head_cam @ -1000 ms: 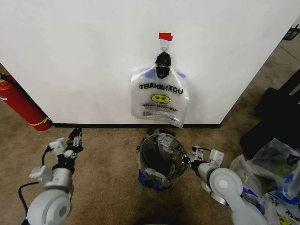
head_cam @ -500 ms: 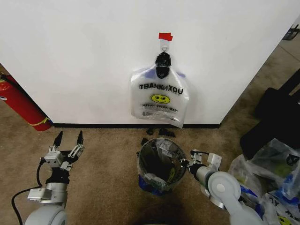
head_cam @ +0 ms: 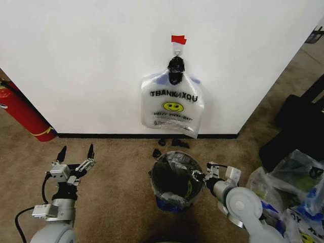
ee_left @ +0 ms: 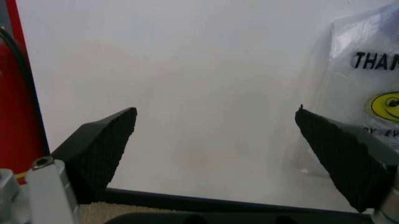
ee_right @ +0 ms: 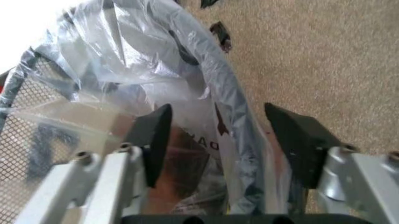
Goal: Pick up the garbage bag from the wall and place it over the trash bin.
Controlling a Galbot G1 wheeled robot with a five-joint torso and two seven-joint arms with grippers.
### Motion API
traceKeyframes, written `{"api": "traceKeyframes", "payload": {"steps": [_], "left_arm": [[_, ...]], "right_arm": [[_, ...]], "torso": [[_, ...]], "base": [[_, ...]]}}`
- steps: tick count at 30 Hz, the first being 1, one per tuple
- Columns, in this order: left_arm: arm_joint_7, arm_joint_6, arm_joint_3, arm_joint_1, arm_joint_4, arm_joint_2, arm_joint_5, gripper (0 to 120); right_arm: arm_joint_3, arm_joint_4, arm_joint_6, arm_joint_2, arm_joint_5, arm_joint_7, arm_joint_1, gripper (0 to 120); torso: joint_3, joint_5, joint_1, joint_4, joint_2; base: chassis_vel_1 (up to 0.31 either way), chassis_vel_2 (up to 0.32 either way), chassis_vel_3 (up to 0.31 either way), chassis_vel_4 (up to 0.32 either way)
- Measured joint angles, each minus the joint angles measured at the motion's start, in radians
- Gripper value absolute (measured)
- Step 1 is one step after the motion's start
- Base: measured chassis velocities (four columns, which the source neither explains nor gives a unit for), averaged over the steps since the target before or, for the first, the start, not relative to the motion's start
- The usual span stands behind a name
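The garbage bag (head_cam: 173, 106) hangs flat on the white wall (head_cam: 91, 61) from a small hook (head_cam: 176, 48) under a red tape strip (head_cam: 178, 39); its edge shows as the garbage bag (ee_left: 365, 88) in the left wrist view. Below it on the carpet stands the black mesh trash bin (head_cam: 174, 181), holding crumpled clear plastic (ee_right: 156, 60). My left gripper (head_cam: 76, 151) is open, low at the left, facing the wall (ee_left: 206, 70) with nothing between its fingers. My right gripper (head_cam: 200, 177) is open at the bin's right rim, its fingers straddling rim and plastic (ee_right: 218, 112).
A red fire extinguisher (head_cam: 23, 114) leans at the wall's left. At the right lie a big black bag (head_cam: 304, 126) and a heap of clear printed bags (head_cam: 293, 187). Small black scraps (head_cam: 169, 143) lie by the baseboard behind the bin.
My left gripper has opened and its fingers now spread wide toward the wall. The bin and my right gripper beside it have shifted slightly toward me.
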Motion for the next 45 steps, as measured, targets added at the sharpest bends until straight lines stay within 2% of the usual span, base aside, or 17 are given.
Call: {"api": "traceKeyframes", "payload": {"steps": [4,6,8,11,14,15,20,21,28,35,45], "left_arm": [[-0.007,0.003,0.002,0.003,-0.005,-0.013,0.005,100],[-0.011,0.008,0.005,0.002,-0.009,-0.02,0.011,100],[-0.013,0.01,0.007,0.0,-0.009,-0.023,0.013,100],[-0.018,0.014,0.023,-0.011,-0.01,-0.04,0.025,100],[-0.018,0.019,0.046,-0.022,-0.011,-0.059,0.037,100],[-0.018,0.019,0.046,-0.022,-0.011,-0.059,0.037,100],[-0.034,0.03,0.097,-0.032,-0.031,-0.069,0.083,100],[-0.034,0.03,0.097,-0.032,-0.031,-0.069,0.083,100],[-0.036,0.044,0.141,-0.016,-0.094,-0.074,0.135,100],[-0.026,0.052,0.169,-0.005,-0.109,-0.09,0.194,100],[-0.023,0.07,0.177,-0.002,-0.118,-0.105,0.205,100]], "right_arm": [[0.005,0.025,0.026,-0.004,-0.059,-0.034,-0.022,73],[0.015,0.062,0.073,0.006,-0.15,-0.078,-0.045,84],[0.019,0.073,0.091,0.01,-0.182,-0.098,-0.054,86],[0.037,0.111,0.269,0.04,-0.389,-0.177,-0.107,98],[0.068,0.144,0.483,0.086,-0.574,-0.21,-0.182,100],[0.068,0.144,0.483,0.086,-0.574,-0.21,-0.182,100],[0.138,0.194,0.793,0.163,-0.83,-0.236,-0.355,100],[0.138,0.194,0.793,0.163,-0.83,-0.236,-0.355,100],[0.178,0.261,1.017,0.242,-0.983,-0.327,-0.547,100],[0.194,0.269,1.107,0.298,-1.035,-0.351,-0.609,100],[0.205,0.281,1.078,0.311,-1.043,-0.337,-0.637,100]], "torso": [[0.0,-0.0001,0.0,0.0,0.0],[0.0,0.0,0.0,0.0,0.0],[0.0,-0.0001,0.0,0.0001,0.0],[0.0,-0.0001,0.0,0.0001,0.0],[0.0,-0.0003,0.0,-0.0002,0.0],[0.0,-0.0003,0.0,-0.0002,0.0],[0.0,-0.0001,0.0,-0.0001,0.0],[0.0,-0.0001,0.0,-0.0001,0.0],[0.0,-0.0002,0.0,-0.0001,0.0],[0.0,-0.0002,0.0,0.0,0.0],[0.0,-0.0001,0.0,0.0,0.0]], "base": [[0.0,0.0,0.0,0.0],[0.0,0.0,0.0,0.0],[0.0,0.0,0.0,0.0],[0.0,0.0,0.0,0.0],[0.0,0.0,0.0,0.0],[0.0,0.0,0.0,0.0],[0.0,0.0,0.0,0.0],[0.0,0.0,0.0,0.0],[0.0,0.0,0.0,0.0],[0.0,0.0,0.0,0.0],[0.0,0.0,0.0,0.0]]}}
